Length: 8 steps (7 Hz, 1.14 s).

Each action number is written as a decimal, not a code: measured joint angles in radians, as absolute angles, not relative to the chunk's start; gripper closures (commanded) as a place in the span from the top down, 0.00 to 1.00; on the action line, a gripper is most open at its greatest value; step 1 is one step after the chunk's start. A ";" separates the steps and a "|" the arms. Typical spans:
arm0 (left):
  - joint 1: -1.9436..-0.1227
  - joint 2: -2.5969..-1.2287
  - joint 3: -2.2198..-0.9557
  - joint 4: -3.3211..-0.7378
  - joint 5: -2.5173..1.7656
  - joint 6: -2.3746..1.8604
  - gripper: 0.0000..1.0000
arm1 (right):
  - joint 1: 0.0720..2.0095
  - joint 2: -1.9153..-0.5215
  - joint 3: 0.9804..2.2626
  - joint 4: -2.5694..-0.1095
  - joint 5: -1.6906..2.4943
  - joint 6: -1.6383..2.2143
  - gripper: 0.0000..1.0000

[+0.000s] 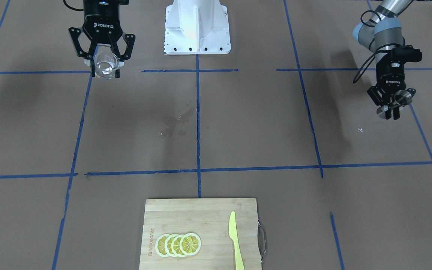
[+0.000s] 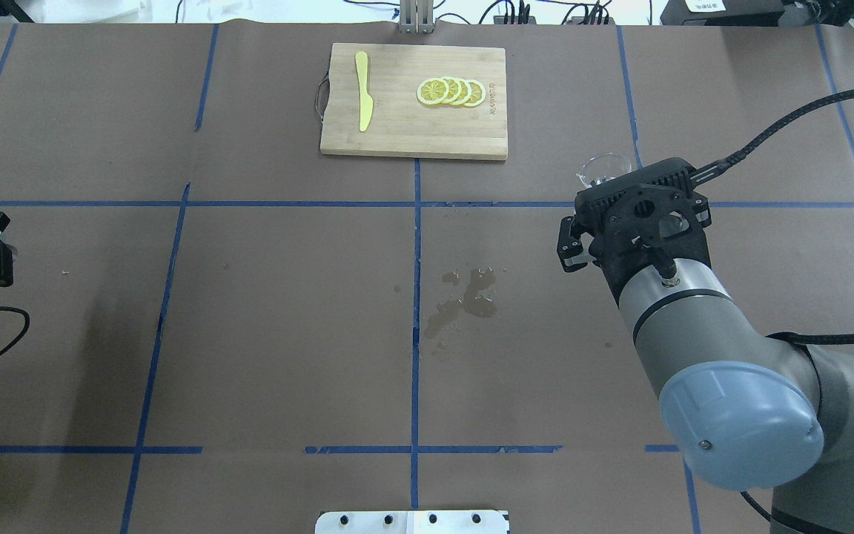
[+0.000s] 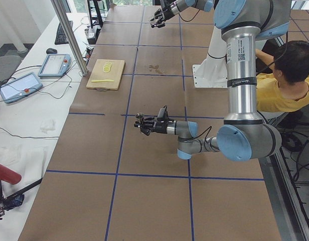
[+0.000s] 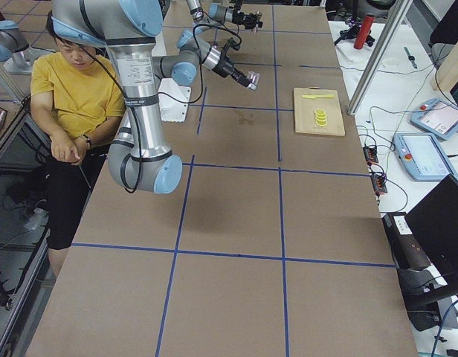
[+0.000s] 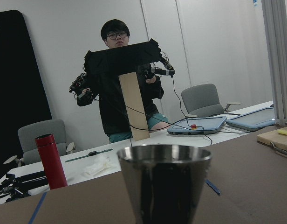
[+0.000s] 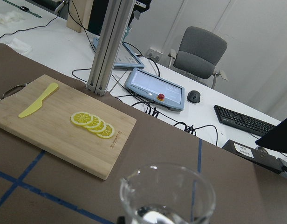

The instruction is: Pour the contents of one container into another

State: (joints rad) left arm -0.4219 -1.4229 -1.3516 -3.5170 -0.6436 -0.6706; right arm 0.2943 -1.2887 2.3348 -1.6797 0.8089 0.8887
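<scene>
Front-facing view first: the glass cup (image 1: 106, 64) is seen clamped between the jaws of the right gripper (image 1: 105, 70), close to the robot's base (image 1: 197, 30). Well apart, at the table's (image 1: 257, 131) other side, the jigger (image 1: 402, 97) is gripped about its middle by the left gripper (image 1: 392, 112), jaws closed on it. A wet patch (image 1: 174, 123) is spotted between them. Lemon slices (image 1: 178, 244) and a yellow knife (image 1: 234, 240) are laid on the cutting board (image 1: 201, 213). From overhead, only the cup's rim is shown, the rest being hidden by the gripper. In the right wrist view, a little clear liquid is seen in the cup. In the left wrist view, the jigger is held upright.
</scene>
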 measured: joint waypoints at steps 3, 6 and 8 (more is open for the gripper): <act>-0.413 -1.455 -1.278 -3.515 -0.600 -0.807 0.00 | 0.294 -1.286 2.335 -1.680 0.810 0.887 0.00; -0.413 -1.470 -1.242 -3.508 -0.628 -0.809 0.00 | 0.294 -1.287 2.338 -1.680 0.810 0.886 0.00; -0.414 -1.462 -1.238 -3.485 -0.683 -0.808 0.00 | 0.293 -1.290 2.340 -1.680 0.809 0.888 0.00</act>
State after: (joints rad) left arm -0.4140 -1.4618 -1.2380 -3.4852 -0.6833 -0.8081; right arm 0.2932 -1.2898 2.3401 -1.6797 0.8086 0.8875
